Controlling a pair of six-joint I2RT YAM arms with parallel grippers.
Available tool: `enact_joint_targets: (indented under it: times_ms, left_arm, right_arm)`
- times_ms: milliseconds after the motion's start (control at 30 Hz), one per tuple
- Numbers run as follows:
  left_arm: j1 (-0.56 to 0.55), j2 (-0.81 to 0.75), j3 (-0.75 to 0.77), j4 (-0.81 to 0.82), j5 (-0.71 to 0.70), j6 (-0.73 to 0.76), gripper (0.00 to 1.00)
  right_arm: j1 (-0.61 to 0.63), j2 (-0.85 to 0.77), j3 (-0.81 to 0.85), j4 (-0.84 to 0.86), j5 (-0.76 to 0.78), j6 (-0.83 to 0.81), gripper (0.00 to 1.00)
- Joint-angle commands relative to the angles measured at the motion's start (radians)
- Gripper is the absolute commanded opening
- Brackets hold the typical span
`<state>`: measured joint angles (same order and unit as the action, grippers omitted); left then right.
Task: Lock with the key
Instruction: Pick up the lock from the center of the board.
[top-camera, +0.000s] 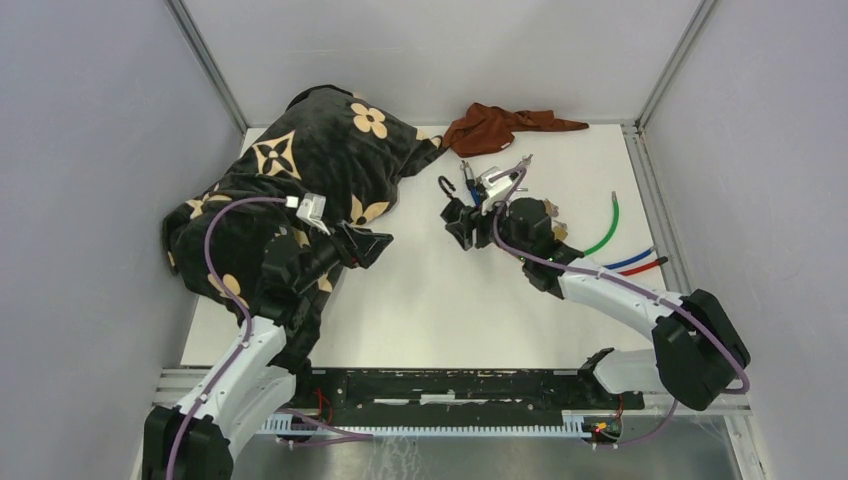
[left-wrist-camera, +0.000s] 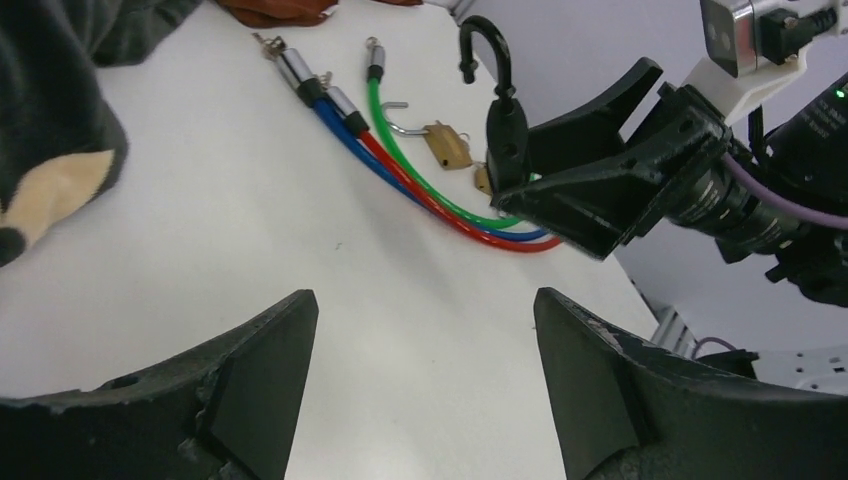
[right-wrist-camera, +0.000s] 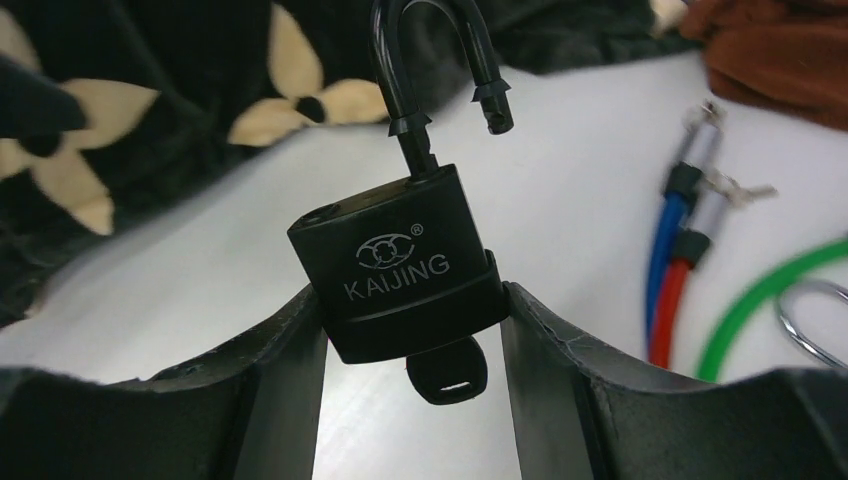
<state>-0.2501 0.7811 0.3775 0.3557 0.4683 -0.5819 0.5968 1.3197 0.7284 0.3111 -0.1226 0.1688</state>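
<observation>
A white tabletop (top-camera: 450, 310) forms the floor of a booth closed in by plain grey wall panels (top-camera: 80, 150), which are joined at bare aluminium corner posts (top-camera: 205, 60). A black plush blanket with beige flower prints (top-camera: 320, 150) is heaped over the far left corner. A crumpled rust-brown cloth (top-camera: 490, 128) lies against the back edge. On the right side of the table lie three plastic-coated cables with metal ends: green (top-camera: 612, 222), red (right-wrist-camera: 672, 310) and blue (right-wrist-camera: 668, 240). A small brass padlock (left-wrist-camera: 447, 145) sits just beside them.

The right gripper (right-wrist-camera: 410, 310) is clamped on the sides of a black KAIJING padlock (right-wrist-camera: 400, 265), held upright near mid-table. Its shackle points up, with one end free of the body. A black key (right-wrist-camera: 447, 372) hangs below the lock, apparently seated in the keyhole, though only its head shows. The left gripper (left-wrist-camera: 420, 310) is spread wide with nothing in it, above bare table and facing the padlock.
</observation>
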Motion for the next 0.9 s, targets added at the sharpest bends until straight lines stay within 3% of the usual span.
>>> enact_joint_targets:
  times_ms: [0,267,500,733,800,867]
  left_arm:
    - [-0.062,0.038,0.079,0.073,0.047,-0.051,0.88]
    - [-0.098,0.065,0.08,0.106,0.01,-0.067,0.9]
    - [-0.099,0.032,0.056,0.093,0.026,-0.066,0.65]
    - [-0.098,0.02,0.03,0.061,0.084,-0.078,0.71]
    - [-0.099,0.02,0.03,0.061,0.093,-0.073,0.62]
    - [-0.099,0.02,0.035,0.061,0.108,-0.061,0.41]
  right_arm:
    - [0.177,-0.04,0.008,0.252,0.149,0.049,0.0]
    - [0.417,0.016,0.102,0.273,0.28,-0.056,0.0]
    - [0.468,0.05,0.158,0.278,0.274,-0.111,0.0]
    - [0.473,0.043,0.168,0.287,0.276,-0.144,0.0]
    - [0.472,0.043,0.17,0.289,0.269,-0.152,0.0]
    - [0.473,0.043,0.17,0.292,0.253,-0.16,0.0]
